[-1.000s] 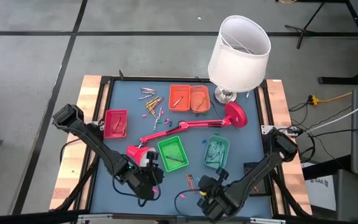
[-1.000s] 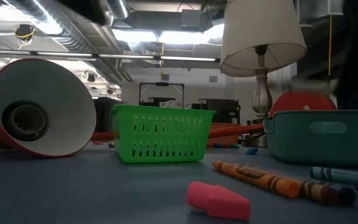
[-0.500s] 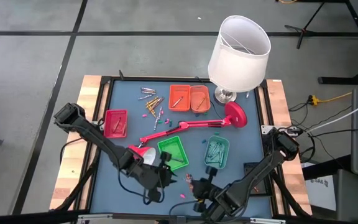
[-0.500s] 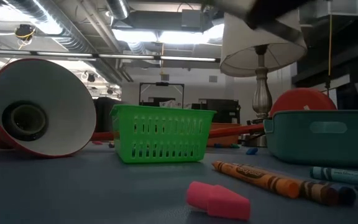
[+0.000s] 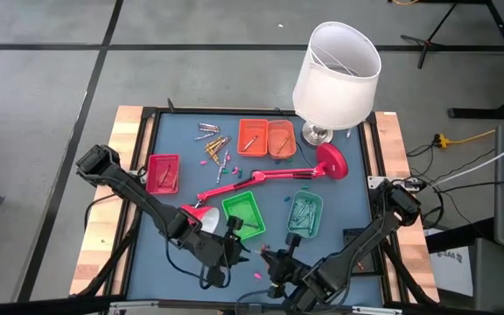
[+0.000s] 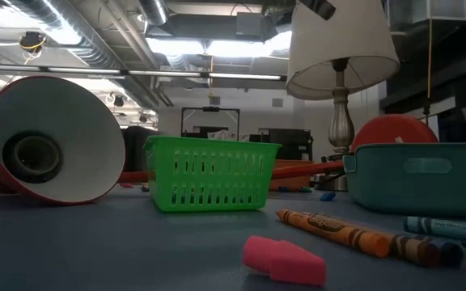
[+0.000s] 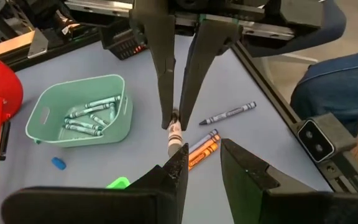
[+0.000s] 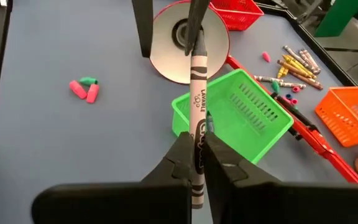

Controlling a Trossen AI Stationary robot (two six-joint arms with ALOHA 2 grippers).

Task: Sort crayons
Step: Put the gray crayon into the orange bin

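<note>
A crayon with a white-and-grey wrapper hangs in the air near the table's front edge, with my right gripper shut on it. My left gripper faces it from the table's left side, open, nothing between its fingers. The crayon's free end stands at the tip of one left finger; I cannot tell whether they touch. In the high view the two grippers meet just in front of the green basket. More crayons lie loose at the back, just left of centre. My right gripper pinches the crayon between its two fingers, which close on its near part. The crayon lies along the fingers and sticks out ahead of their tips toward the left gripper. It is lifted clear of the table.
A teal tray holds teal crayons. Two orange trays stand at the back, a red tray at the left. A red desk lamp lies across the middle. A white-shaded lamp stands far right. Crayons and pink erasers lie near the front.
Both grippers have risen and tipped up from the table. The left one has gone toward the table's right edge, the right one toward the left edge with the crayon, so that they now meet in front of the green basket. The right wrist has rolled.
</note>
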